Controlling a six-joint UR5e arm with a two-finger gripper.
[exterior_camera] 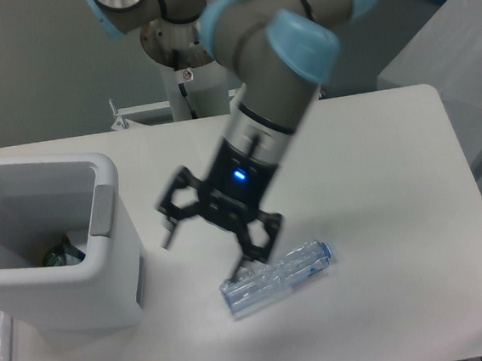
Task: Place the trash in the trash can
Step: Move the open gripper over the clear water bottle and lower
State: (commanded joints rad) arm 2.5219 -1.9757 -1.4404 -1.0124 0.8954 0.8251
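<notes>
Blurring fingers [168,235] spread; wrapper [58,252] half-hidden in bin [113,270].

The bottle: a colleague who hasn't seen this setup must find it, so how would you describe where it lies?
On the white table, look right of the big white trash can, toward the near edge. The crushed clear bottle lies on its side there, under the open gripper. Its bluish cap points right, and nothing else loose lies near it.
</notes>
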